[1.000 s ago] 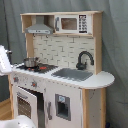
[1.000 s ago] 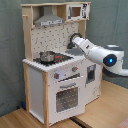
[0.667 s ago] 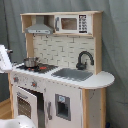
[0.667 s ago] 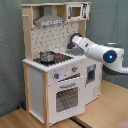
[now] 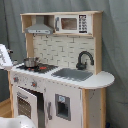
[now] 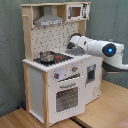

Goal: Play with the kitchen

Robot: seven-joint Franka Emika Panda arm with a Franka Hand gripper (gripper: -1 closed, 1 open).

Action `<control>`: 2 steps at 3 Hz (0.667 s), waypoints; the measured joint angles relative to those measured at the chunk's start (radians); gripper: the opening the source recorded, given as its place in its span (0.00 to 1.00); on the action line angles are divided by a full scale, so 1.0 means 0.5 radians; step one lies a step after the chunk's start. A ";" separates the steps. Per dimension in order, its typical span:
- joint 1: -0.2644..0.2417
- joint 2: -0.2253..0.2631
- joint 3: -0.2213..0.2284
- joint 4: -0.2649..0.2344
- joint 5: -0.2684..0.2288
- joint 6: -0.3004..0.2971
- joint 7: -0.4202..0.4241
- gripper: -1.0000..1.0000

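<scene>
The kitchen (image 5: 60, 85) is a tall white and light-wood toy unit, seen in both exterior views. It has a grey hood (image 5: 40, 29), a microwave (image 5: 70, 23), a black faucet (image 5: 84, 59), a grey sink (image 5: 74, 74) and a small pot (image 5: 31, 62) on the hob. In the second exterior view the oven door (image 6: 66, 96) and its knobs face the camera, with the pot (image 6: 47, 56) above them. My white arm (image 6: 97, 48) reaches in from the second exterior view's right. Its gripper (image 6: 74, 42) hangs in front of the counter, holding nothing I can see. In the first exterior view the gripper (image 5: 4, 57) shows only at the left edge.
A grey curtain (image 5: 116, 50) hangs behind the kitchen. The unit stands on a wooden floor (image 6: 110, 107). A white part of the arm (image 5: 17, 122) fills the first exterior view's bottom left corner. The rounded counter end (image 5: 102, 79) juts out past the sink.
</scene>
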 joint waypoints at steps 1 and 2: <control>0.011 0.066 -0.002 0.031 0.067 -0.073 -0.214 1.00; 0.028 0.125 -0.004 0.050 0.145 -0.138 -0.418 1.00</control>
